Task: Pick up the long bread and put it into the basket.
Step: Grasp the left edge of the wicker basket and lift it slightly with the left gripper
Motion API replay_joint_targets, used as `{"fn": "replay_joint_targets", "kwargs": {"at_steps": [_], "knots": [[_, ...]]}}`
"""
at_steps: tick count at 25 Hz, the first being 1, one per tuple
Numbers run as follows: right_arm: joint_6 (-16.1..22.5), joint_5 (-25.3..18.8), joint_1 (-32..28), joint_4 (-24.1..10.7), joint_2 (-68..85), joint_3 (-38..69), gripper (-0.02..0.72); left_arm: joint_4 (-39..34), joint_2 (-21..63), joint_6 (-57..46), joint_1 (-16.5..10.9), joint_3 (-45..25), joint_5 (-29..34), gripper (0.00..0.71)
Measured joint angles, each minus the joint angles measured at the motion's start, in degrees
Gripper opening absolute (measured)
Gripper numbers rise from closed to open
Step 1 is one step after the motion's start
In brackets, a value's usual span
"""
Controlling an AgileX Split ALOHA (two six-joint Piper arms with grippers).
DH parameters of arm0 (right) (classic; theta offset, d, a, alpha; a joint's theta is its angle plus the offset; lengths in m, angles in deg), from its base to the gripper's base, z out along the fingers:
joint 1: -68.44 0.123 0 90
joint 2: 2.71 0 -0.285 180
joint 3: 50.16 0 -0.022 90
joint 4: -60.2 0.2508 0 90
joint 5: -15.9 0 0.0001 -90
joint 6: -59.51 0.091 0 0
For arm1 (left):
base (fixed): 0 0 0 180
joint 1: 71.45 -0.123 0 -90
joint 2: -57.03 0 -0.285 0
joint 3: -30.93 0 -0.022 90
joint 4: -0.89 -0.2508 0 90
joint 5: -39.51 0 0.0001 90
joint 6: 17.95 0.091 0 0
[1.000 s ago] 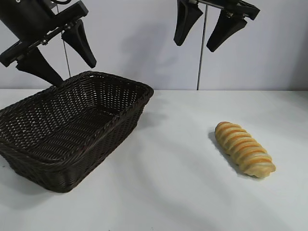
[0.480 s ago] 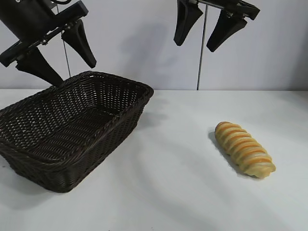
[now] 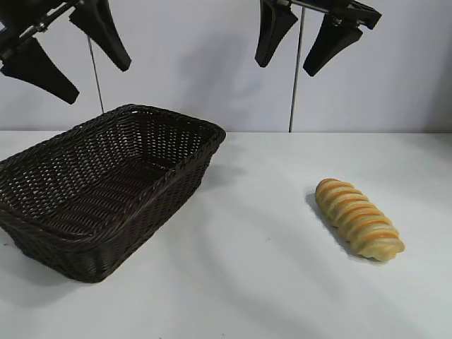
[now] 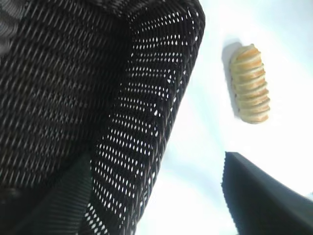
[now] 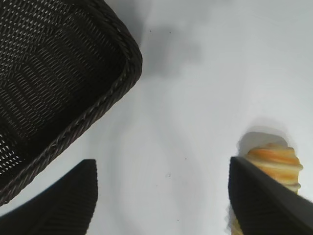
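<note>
The long bread [image 3: 359, 219], golden-tan with orange-brown stripes, lies on the white table at the right; it also shows in the left wrist view [image 4: 250, 83] and partly in the right wrist view [image 5: 274, 164]. The dark-brown wicker basket [image 3: 42, 233] stands empty at the left, also seen in the left wrist view [image 4: 161, 112] and in the right wrist view [image 5: 93, 112]. My left gripper [image 3: 68, 46] is open, high above the basket's far left. My right gripper [image 3: 292, 51] is open, high above the table between basket and bread.
The white table [image 3: 254, 282] runs from the basket to the bread and in front of both. A plain wall with a thin vertical seam [image 3: 294, 99] stands behind.
My left gripper has risen and moved left, away from the basket's far rim. The right gripper, the bread and the basket have not moved.
</note>
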State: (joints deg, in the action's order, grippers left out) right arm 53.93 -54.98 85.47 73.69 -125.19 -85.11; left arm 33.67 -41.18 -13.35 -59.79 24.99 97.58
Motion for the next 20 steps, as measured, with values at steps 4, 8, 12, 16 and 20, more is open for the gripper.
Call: {"fn": "replay_joint_targets", "kwargs": {"at_steps": [4, 8, 12, 16, 20], "knots": [[0.0, 0.0, 0.0, 0.0, 0.0, 0.0, 0.54, -4.5, 3.2, -5.9, 0.0, -4.4, -1.3, 0.541], [0.0, 0.0, 0.0, 0.0, 0.0, 0.0, 0.54, -12.3, 4.3, -16.3, 0.0, -7.0, -1.5, 0.541], [0.0, 0.0, 0.0, 0.0, 0.0, 0.0, 0.54, -16.5, 4.3, -27.4, 0.0, -8.0, -2.7, 0.541], [0.0, 0.0, 0.0, 0.0, 0.0, 0.0, 0.54, -19.9, 4.3, -38.3, 0.0, -8.0, -4.3, 0.541], [0.0, -0.1, 0.0, 0.0, 0.0, 0.0, 0.54, -23.3, 4.3, -50.3, 0.0, -8.0, -4.2, 0.541]]}}
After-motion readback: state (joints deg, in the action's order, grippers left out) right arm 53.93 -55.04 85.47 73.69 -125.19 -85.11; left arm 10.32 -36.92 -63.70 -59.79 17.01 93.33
